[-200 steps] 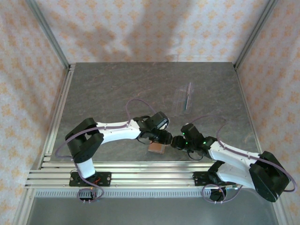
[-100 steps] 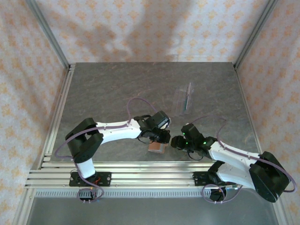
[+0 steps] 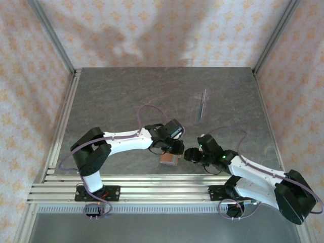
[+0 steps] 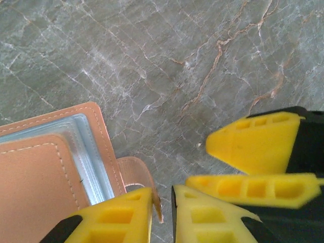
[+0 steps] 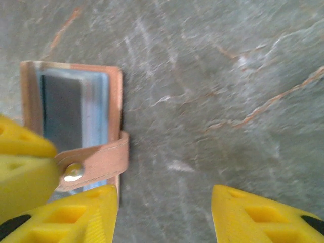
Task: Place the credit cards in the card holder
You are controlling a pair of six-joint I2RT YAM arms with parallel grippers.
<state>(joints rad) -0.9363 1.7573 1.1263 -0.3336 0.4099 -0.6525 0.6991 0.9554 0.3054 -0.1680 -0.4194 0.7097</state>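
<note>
The reddish-brown card holder (image 3: 168, 159) lies near the table's front edge, to the left of my right gripper. Inside it I see a black credit card (image 5: 61, 109) behind a clear sleeve, with a pale grey-blue card edge (image 5: 97, 106) beside it. The snap tab (image 5: 93, 163) runs from the holder's edge into my left gripper (image 4: 162, 196), whose jaws stand almost together on the tab's end (image 4: 156, 200). That gripper (image 3: 176, 148) hovers just behind the holder. My right gripper (image 5: 164, 217) is open over bare table, its left finger (image 5: 76, 217) beside the holder's edge.
A clear plastic stand (image 3: 199, 107) stands further back on the grey stone table (image 3: 116, 101). An aluminium rail (image 3: 152, 190) runs along the near edge. The right gripper's fingers (image 4: 253, 147) sit close to the left gripper.
The left gripper's jaws have narrowed around the snap tab. The right arm has shifted slightly toward the near edge. The card holder has stayed in place.
</note>
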